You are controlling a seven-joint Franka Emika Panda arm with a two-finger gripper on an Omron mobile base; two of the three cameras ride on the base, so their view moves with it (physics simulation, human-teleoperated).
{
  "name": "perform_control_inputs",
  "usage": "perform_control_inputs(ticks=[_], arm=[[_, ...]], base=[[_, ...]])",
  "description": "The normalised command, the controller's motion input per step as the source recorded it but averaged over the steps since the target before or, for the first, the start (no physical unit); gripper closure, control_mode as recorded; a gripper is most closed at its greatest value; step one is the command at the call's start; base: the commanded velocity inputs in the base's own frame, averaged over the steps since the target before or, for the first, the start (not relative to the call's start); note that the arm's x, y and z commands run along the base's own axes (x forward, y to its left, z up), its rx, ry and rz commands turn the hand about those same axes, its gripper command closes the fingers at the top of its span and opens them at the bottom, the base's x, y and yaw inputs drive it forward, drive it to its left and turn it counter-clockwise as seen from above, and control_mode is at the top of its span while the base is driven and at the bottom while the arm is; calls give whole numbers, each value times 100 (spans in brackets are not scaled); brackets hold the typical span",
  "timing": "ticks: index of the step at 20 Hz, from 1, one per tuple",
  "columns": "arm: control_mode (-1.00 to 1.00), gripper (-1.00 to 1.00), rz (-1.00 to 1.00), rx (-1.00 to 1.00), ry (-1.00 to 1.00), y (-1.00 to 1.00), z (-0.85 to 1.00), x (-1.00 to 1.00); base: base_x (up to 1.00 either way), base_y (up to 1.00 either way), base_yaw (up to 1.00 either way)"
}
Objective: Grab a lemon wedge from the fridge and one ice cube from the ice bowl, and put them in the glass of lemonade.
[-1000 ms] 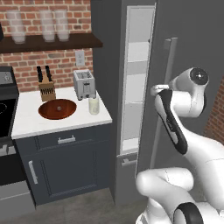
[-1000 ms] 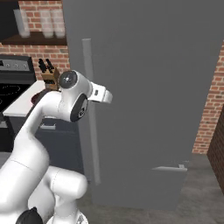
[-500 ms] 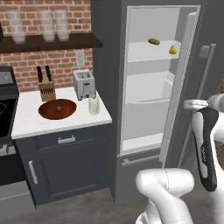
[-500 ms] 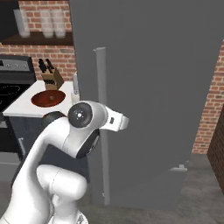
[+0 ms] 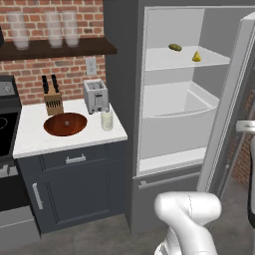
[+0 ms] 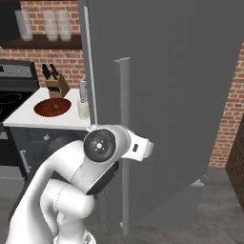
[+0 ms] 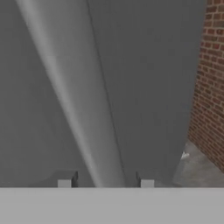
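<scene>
The fridge [image 5: 172, 107] stands with its door [image 5: 234, 99] swung wide, and its white shelves show. On the top shelf lies the small yellow lemon wedge [image 5: 197, 57]. My gripper [image 7: 106, 181] is at the door's long grey bar handle [image 7: 83, 109], one finger on each side of it, open around the bar. From the right base view, the hand [image 6: 141, 148] sits against the handle [image 6: 123, 95]. The reddish-brown ice bowl [image 5: 65, 124] and the glass of lemonade [image 5: 106, 120] stand on the white counter. The ice cube is a small grey spot in the middle of the bowl.
An olive-green oblong item [image 5: 175, 47] lies left of the wedge. A toaster [image 5: 95, 95] and a knife block [image 5: 53, 99] stand at the counter's back. Frosted jars [image 5: 55, 27] line the shelf above. A stove [image 5: 5, 129] is at the left, a brick wall [image 7: 210, 87] beyond the door.
The fridge door has swung from a narrow gap to wide open, drawn by the handle. My arm has moved right and back with it.
</scene>
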Motion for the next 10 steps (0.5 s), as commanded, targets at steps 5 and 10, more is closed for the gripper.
perform_control_inputs(ticks=[5,10], arm=[[-100,-100,0,0,23,0,63,-50],[-100,-100,0,-6,21,22,49,-45]], base=[[0,0,0],[0,0,0]])
